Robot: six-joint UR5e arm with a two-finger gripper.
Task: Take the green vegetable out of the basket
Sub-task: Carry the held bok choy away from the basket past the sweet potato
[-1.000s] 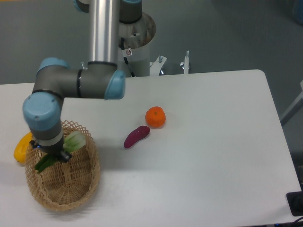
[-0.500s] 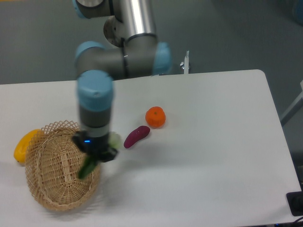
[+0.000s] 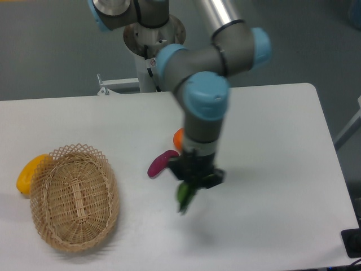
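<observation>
The green vegetable [image 3: 184,197] hangs from my gripper [image 3: 194,182], which is shut on it above the middle of the table, dark leaves pointing down and its pale stalk hidden behind the fingers. The tan woven basket [image 3: 74,196] sits at the front left, well to the left of the gripper, with nothing inside it.
A purple sweet potato [image 3: 161,162] lies just left of the gripper, and an orange [image 3: 178,137] peeks out behind the arm's wrist. A yellow vegetable [image 3: 28,173] rests against the basket's left rim. The white table [image 3: 271,169] stretches away to the right.
The arm has swung right, carrying the green vegetable out of the basket and past the sweet potato to the table's middle. The basket now holds nothing.
</observation>
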